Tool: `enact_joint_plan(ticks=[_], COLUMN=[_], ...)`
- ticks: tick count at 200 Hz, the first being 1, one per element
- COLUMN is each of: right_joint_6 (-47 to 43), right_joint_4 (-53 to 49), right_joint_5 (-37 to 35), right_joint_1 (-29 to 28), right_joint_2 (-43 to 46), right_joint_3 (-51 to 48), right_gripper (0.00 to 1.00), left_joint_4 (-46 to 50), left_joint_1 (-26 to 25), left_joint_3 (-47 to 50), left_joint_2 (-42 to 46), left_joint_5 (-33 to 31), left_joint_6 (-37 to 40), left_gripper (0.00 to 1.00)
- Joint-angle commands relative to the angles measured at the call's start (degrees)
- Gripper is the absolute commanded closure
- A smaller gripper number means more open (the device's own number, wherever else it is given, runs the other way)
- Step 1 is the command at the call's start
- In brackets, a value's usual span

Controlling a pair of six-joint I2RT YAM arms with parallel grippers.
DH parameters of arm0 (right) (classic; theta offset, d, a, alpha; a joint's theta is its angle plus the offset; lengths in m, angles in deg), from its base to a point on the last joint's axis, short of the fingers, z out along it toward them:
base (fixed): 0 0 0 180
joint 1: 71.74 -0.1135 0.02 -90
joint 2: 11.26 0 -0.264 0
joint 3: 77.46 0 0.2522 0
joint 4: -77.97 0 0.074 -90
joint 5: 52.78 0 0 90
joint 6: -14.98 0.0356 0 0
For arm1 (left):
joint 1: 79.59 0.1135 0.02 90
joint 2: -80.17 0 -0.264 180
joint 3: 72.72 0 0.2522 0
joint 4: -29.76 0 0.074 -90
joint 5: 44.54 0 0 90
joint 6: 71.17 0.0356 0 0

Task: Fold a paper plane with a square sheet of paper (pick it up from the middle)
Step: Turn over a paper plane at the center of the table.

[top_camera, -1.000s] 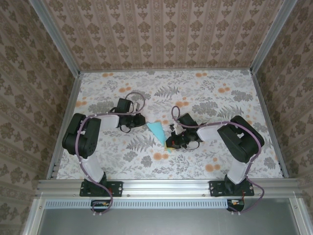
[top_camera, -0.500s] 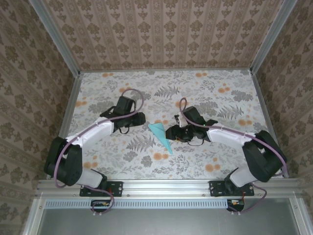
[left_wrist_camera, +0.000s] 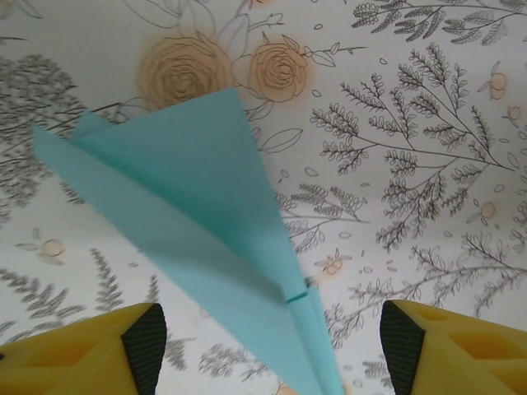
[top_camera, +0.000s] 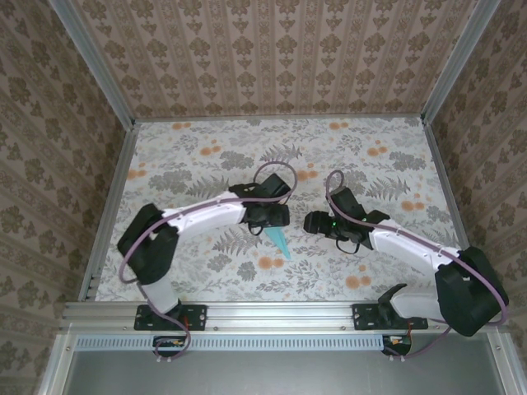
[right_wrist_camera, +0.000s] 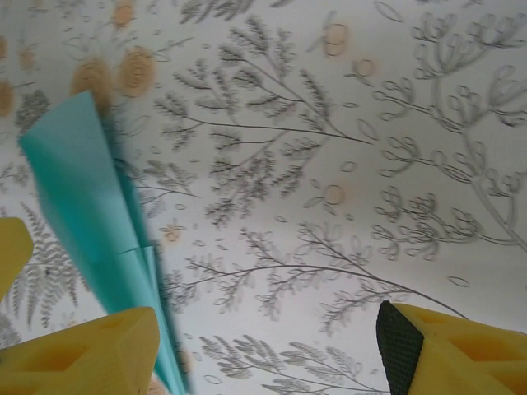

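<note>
On the left, the left hand (top_camera: 272, 219) reaches in over the middle of the floral-patterned surface (top_camera: 370, 164). In its wrist view its yellow fingers with their black pads (left_wrist_camera: 146, 346) stand wide apart, so this hand is open and grips nothing.

Between those fingers, touching neither, lies the paper plane (left_wrist_camera: 206, 214), a slim pointed dart of light turquoise paper. Its broad, layered end fans away from the hand and its narrow end runs down between the pads. From above, its narrow end shows just under the left hand, resting on the surface near the centre.

To the right, just beside the plane, the right hand (top_camera: 314, 222) faces in from the other side. Its fingers also stand wide apart with only bare surface between them, so it is open. In its wrist view the plane sits off to the left, close by one finger; whether they touch I cannot tell.

Judging by the finished dart shape and both hands being free of it, the folding looks done or nearly so. This seems to be the closing step. If any crease needs pressing, the next move calls for a light, flat touch along the centre fold; otherwise, both arms should lift straight up so as not to drag the light paper.
</note>
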Motion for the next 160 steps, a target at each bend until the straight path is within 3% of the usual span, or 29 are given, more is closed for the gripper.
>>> enact_joint_plan(ticks=[1,41,85,138,160], right_joint_6=[1.5,1.5,1.9,2.2,1.4], right_joint_4=[-1.8,-2.5,-2.3,-2.2,-2.0], right_joint_5=[-2.8,-3.1,-2.8,-2.2,-1.3], right_joint_1=[0.4,0.9,1.1,1.1,1.2], right_joint_2=[1.9,2.5,2.1,1.7,2.5], right_joint_3=[-1.5,-1.8,-1.6,-0.9,-0.6], right_gripper=[0.27,0.27,0.27,0.27,0.27], left_joint_4=[6.6,6.6,7.3,5.0,0.1], left_joint_1=[-0.2,0.2,0.2,1.0,1.2], left_joint_3=[-3.6,-4.3,-2.1,1.5,3.9], left_joint_2=[-3.3,-5.9,-3.0,3.0,7.2], left_joint_5=[-1.7,1.2,0.1,-1.4,-0.5], left_joint_6=[-2.6,-2.5,-4.6,-4.8,-1.1], left_gripper=[0.29,0.47,0.63,0.98,1.0])
